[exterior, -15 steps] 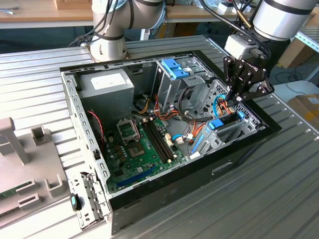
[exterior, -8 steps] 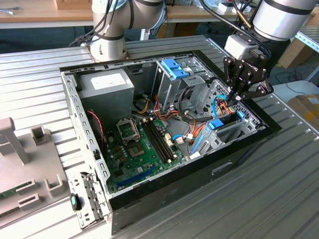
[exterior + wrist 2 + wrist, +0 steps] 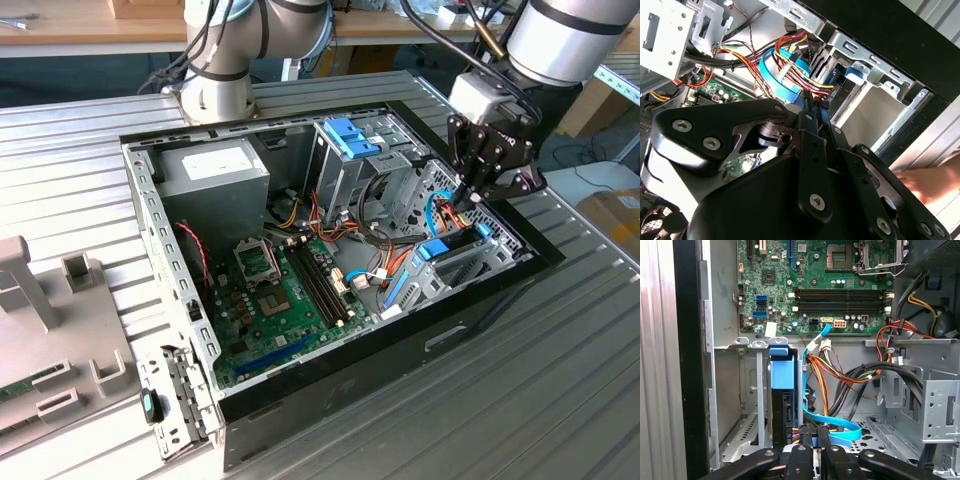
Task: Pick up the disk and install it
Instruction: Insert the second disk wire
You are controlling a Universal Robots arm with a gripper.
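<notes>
2 light-blue plastic rails frame your flat disk (image 3: 782, 390), upright in the metal cage (image 3: 735, 390); your gripper (image 3: 810, 437), fingers nearly closed, hovers beside it.

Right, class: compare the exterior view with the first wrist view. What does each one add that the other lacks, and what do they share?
The exterior view adds the arm's base, the grey power supply and the ridged metal table around the open computer case. The first wrist view adds a close look into the drive bay: the connector on the disk's dark end and the bay's slotted floor. Both share the green motherboard, the disk with its light-blue rail, standing in the bay, and the hand near it.
</notes>
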